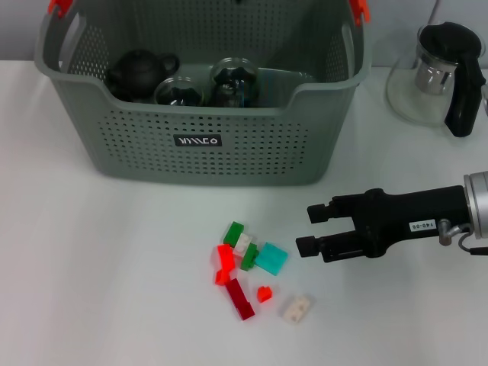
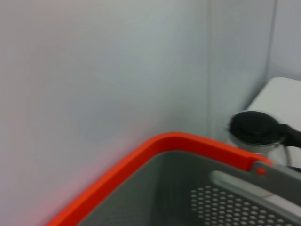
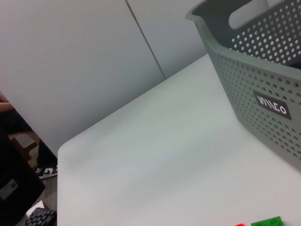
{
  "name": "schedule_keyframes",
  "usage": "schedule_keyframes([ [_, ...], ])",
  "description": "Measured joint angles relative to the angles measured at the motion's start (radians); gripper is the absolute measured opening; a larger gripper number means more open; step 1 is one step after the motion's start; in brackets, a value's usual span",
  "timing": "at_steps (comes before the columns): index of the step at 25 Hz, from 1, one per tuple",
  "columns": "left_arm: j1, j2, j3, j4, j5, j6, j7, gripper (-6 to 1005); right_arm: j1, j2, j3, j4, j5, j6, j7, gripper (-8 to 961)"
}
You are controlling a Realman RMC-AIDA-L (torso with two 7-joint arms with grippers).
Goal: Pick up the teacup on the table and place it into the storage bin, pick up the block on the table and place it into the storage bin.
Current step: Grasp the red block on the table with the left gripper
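Observation:
The grey-green storage bin (image 1: 206,145) stands at the back of the white table; its wall also shows at the upper right of the right wrist view (image 3: 263,84). Inside lie a dark teapot (image 1: 141,69) and two glass cups (image 1: 179,91); no teacup shows on the table top. A loose pile of blocks (image 1: 244,263) sits in front of the bin: green, red, a cyan block (image 1: 271,258) and a white one (image 1: 296,307). My right gripper (image 1: 305,229) reaches in from the right, open and empty, just right of the cyan block. My left gripper is out of view.
A glass kettle with a black lid and handle (image 1: 446,72) stands at the back right, also seen in the left wrist view (image 2: 256,129) beyond the bin's orange handle clip (image 2: 155,150). A green block edge (image 3: 268,221) shows in the right wrist view.

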Motion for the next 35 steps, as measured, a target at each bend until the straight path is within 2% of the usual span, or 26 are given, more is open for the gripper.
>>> schedule_keyframes([
  [2, 0.009, -0.001, -0.003, 0.016, 0.003, -0.002, -0.002, 550, -0.001, 0.0, -0.001, 0.002, 0.0, -0.001, -0.005, 822],
  [6, 0.081, -0.006, -0.009, 0.164, -0.032, 0.059, -0.02, 687, -0.003, 0.001, -0.001, 0.003, 0.0, -0.001, -0.01, 823],
  [11, 0.193, -0.019, -0.011, 0.382, -0.214, 0.331, 0.029, 902, -0.002, 0.001, 0.001, 0.003, 0.0, -0.001, -0.011, 823],
  [14, 0.265, -0.034, -0.011, 0.47, -0.35, 0.557, 0.142, 923, 0.001, 0.002, 0.003, 0.004, -0.002, -0.001, -0.011, 824],
  [17, 0.336, -0.06, 0.011, 0.513, -0.379, 0.683, 0.245, 944, 0.002, 0.002, 0.004, 0.004, -0.002, 0.001, -0.011, 824],
  [21, 0.437, -0.084, 0.111, 0.554, -0.319, 0.697, 0.322, 965, 0.003, 0.002, 0.005, 0.005, -0.003, 0.002, -0.009, 823],
  [26, 0.493, -0.129, 0.209, 0.557, -0.164, 0.661, 0.366, 965, 0.002, 0.003, 0.005, 0.011, -0.003, 0.006, -0.003, 822],
  [30, 0.514, -0.135, 0.315, 0.503, -0.102, 0.592, 0.341, 966, 0.002, 0.003, 0.006, 0.016, -0.002, 0.008, -0.003, 822],
  [35, 0.502, -0.137, 0.462, 0.4, -0.04, 0.519, 0.287, 966, -0.002, 0.003, 0.007, 0.016, -0.002, 0.009, -0.001, 823],
])
